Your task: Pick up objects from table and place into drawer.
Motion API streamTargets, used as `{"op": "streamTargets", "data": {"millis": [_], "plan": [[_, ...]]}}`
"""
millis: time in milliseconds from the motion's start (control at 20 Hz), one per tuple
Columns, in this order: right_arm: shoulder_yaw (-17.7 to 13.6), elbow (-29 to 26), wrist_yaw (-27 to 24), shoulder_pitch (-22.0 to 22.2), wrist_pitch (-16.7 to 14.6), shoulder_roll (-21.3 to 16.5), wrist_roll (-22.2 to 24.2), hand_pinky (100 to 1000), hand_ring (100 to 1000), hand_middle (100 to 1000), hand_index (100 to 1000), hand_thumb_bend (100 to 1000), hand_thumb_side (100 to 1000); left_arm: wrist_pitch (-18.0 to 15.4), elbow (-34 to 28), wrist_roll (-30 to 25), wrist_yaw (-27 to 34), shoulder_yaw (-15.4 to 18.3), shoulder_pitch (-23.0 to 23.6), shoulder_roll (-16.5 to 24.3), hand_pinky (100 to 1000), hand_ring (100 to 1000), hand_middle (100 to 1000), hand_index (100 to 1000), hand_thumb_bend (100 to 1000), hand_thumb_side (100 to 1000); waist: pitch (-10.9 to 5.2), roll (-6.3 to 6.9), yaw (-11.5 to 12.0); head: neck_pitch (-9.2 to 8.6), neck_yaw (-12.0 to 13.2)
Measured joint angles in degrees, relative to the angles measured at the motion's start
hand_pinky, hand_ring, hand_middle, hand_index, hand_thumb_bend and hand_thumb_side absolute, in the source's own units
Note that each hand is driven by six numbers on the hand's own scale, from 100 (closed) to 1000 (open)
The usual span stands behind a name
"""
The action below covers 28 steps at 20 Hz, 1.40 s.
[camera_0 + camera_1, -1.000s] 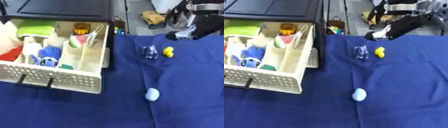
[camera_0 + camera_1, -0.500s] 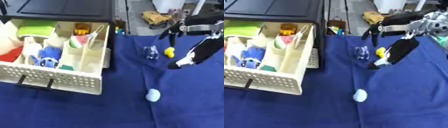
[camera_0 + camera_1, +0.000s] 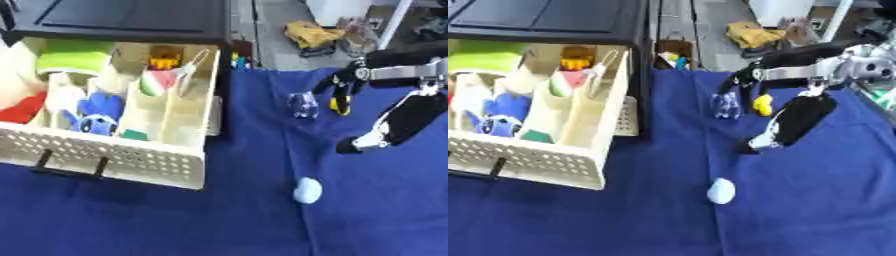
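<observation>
Nearest us on the blue-covered bench [image 3: 131,220] lies a small pale blue egg-shaped thing [image 3: 307,189], alone on the cloth and well apart from everything else. To our left stands the cream drawer [image 3: 122,159], pulled open from a black cabinet [image 3: 122,20], its perforated front wall toward us. Its compartments are crowded — a blue plush toy [image 3: 94,108], something red [image 3: 22,109] at the left edge, a red-and-green thing [image 3: 157,81], a small yellow-orange toy [image 3: 163,56] and a green thing [image 3: 74,55] at the back.

Farther in, our right hand [image 3: 785,117] comes in from the right and hangs over the cloth, its black fingers spread and straight, holding nothing; one long finger [image 3: 776,131] points down toward the bench beyond the pale blue egg, another [image 3: 750,75] reaches left. Just beside that upper finger sit a small clear thing [image 3: 726,106] and a small yellow thing [image 3: 763,104], close together on the cloth. Our left hand shows in neither view.

Beyond the bench's far edge, yellow clutter [image 3: 315,34] lies on the floor.
</observation>
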Motion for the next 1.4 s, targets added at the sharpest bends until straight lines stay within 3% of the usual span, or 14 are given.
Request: {"op": "streamTargets", "data": {"millis": [200,350,500,700,1050,1100,1400], "plan": [[1.0,-0.3,-0.6,0.2,1.2,0.2,-0.1,788,844,577,948,306,336,0.0,0.0,0.0,0.0,0.0,0.0,0.0,382,468,580,746,322,1000,0.01,0.03,0.0,-0.27,0.2],[1.7,-0.7,-0.6,0.3,1.6,0.5,-0.2,785,846,680,929,369,333,0.0,0.0,0.0,0.0,0.0,-0.1,0.0,380,468,580,746,323,1000,0.16,0.03,0.1,-0.29,0.2],[2.3,-0.7,-0.6,0.7,2.1,1.2,-0.3,776,835,679,904,400,335,-0.1,0.0,-0.1,0.0,0.0,-0.1,-0.1,376,468,580,746,321,1000,0.34,0.12,0.2,-0.3,0.2],[2.6,-0.7,-0.7,0.8,2.7,1.8,-0.3,776,837,758,920,449,316,-0.1,0.0,-0.1,0.1,0.0,-0.1,-0.1,374,468,580,746,322,1000,0.38,0.17,0.4,-0.31,0.2],[3.6,-0.3,-1.7,1.6,2.8,1.9,-0.3,780,843,764,935,464,297,-0.1,0.0,-0.1,0.2,0.0,-0.4,-0.2,373,468,580,746,320,1000,0.61,0.17,0.4,-0.32,0.2],[3.7,-0.3,-1.8,1.7,2.8,1.9,-0.3,808,890,775,969,548,272,-0.1,0.0,-0.1,0.2,0.0,-0.4,-0.2,371,468,579,744,318,1000,0.62,0.16,0.4,-0.32,0.2],[5.6,1.1,-2.5,2.6,2.6,3.1,-0.3,813,903,783,968,585,258,-0.1,0.0,-0.2,0.2,0.0,-0.4,-0.3,370,468,578,742,317,1000,0.72,0.12,0.7,-0.54,0.0]]}}
